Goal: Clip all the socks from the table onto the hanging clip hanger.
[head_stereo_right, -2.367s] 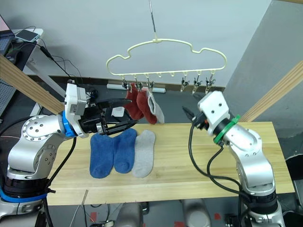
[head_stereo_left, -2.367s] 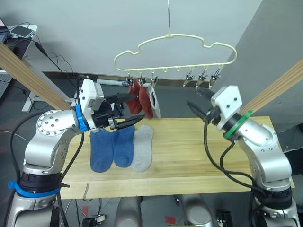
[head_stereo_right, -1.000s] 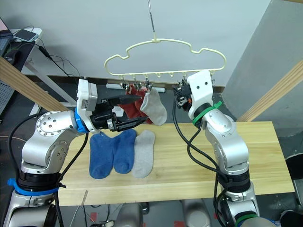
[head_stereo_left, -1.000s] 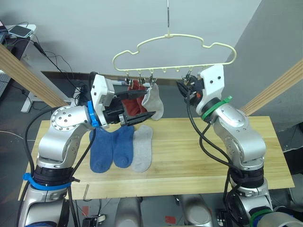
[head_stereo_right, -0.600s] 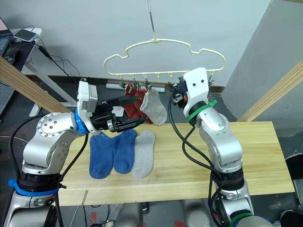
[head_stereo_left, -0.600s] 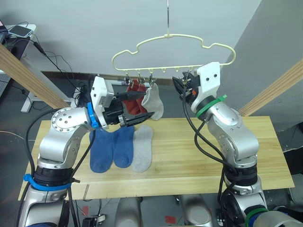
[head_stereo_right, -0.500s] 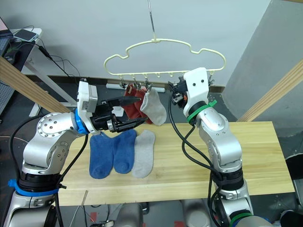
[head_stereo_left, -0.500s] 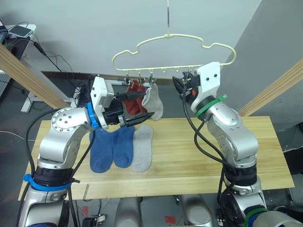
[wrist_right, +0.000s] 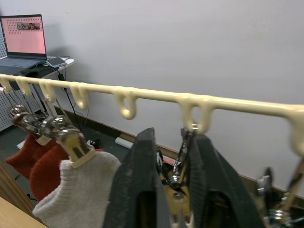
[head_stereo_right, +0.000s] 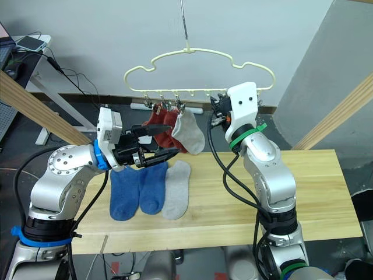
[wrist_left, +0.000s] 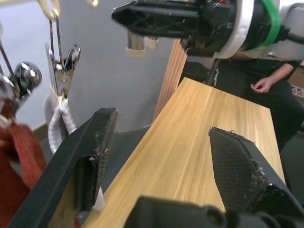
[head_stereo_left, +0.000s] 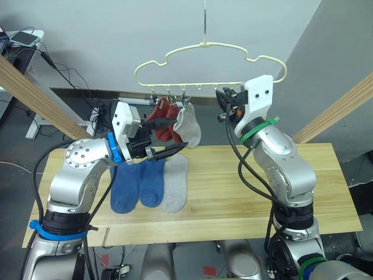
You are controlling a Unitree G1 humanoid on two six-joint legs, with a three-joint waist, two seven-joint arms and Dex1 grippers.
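Right hand (wrist_right: 168,190) pinches a metal clip (wrist_right: 183,156) on the clip hanger (head_stereo_left: 204,46); left hand (head_stereo_left: 169,137) spread, empty. Three socks (head_stereo_left: 152,184) lie on the counter (head_stereo_left: 245,192) — soft, light; best gripped at the cuff.

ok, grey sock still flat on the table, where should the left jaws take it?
Grip the cuff end of the grey sock, the edge nearest the clip hanger, coming down from above. It lies flat with its left side against a blue sock, but the right side and far end are bare table, so the open left gripper can likely pinch there cleanly.
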